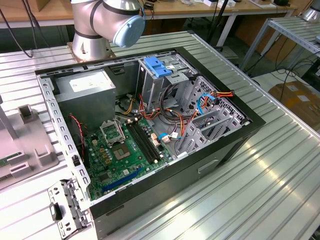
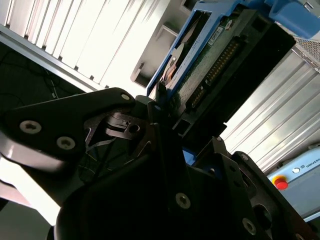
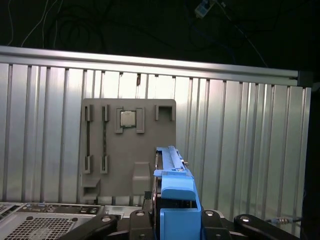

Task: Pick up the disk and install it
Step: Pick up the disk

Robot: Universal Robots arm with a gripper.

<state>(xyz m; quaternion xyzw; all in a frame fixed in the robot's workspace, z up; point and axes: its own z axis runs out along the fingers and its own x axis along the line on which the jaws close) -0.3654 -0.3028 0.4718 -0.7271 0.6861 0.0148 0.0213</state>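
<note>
your fingers (image 2: 155, 125) are clamped on the flat rectangular disk (image 2: 210, 67) with blue plastic side rails and a green circuit board, held clear above the ribbed aluminium table (image 3: 250, 150). carry it level, keep its rails square to the metal drive cage (image 1: 210, 117) inside the open black computer case (image 1: 220, 150), and mind the loose cables (image 1: 172, 97). you have one disk, one case, one grey boxy power supply (image 1: 85, 92) and one grey moulded holder plate (image 3: 130, 150).

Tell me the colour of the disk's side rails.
Blue. The disk shows its rail best in the first wrist view.
</note>
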